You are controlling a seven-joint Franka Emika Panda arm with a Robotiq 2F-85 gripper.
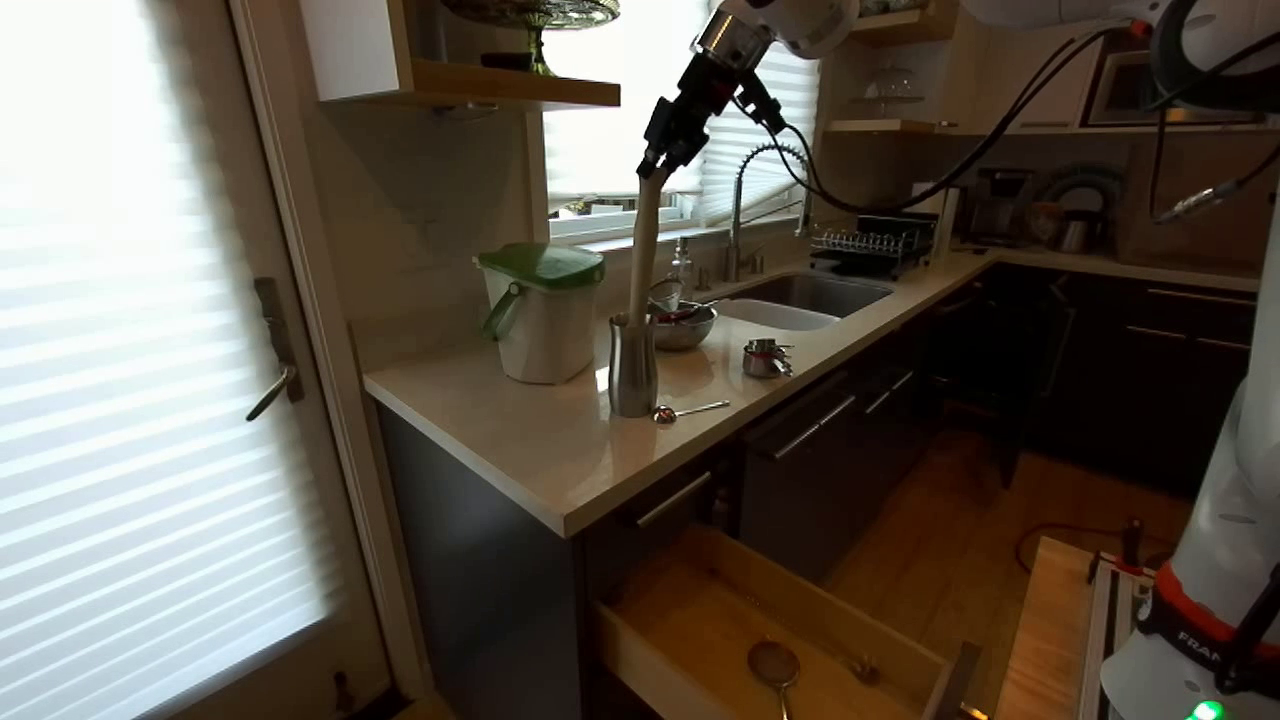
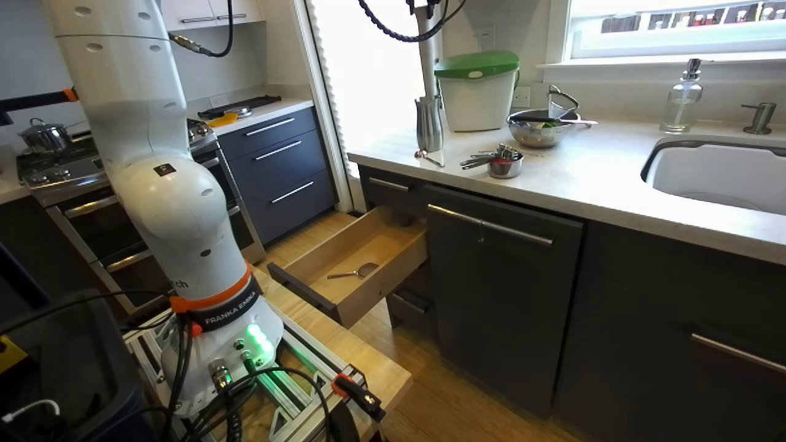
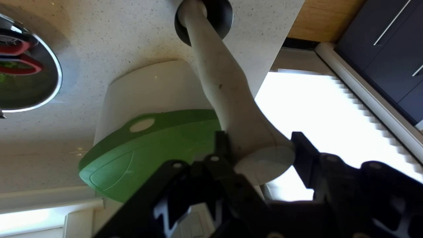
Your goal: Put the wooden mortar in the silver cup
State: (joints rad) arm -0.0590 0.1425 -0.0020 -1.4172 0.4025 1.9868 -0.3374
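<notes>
The wooden mortar (image 1: 645,245) is a long pale stick, nearly upright with a slight tilt. Its lower end is at the mouth of the silver cup (image 1: 633,370) and appears to be just inside it. How deep it reaches is hidden. The cup (image 2: 429,126) stands upright on the counter. My gripper (image 1: 655,170) is high above the cup, its fingers on both sides of the mortar's wide top end. In the wrist view, the gripper (image 3: 259,142) touches the mortar (image 3: 224,76) on both sides, and the cup's dark mouth (image 3: 223,16) surrounds the lower end.
A white bin with a green lid (image 1: 545,315) stands close behind the cup. A metal bowl (image 2: 540,132), measuring cups (image 2: 505,166) and a small scoop (image 1: 667,413) are near it. An open drawer (image 1: 700,600) juts out below. A wooden shelf (image 1: 510,85) hangs above.
</notes>
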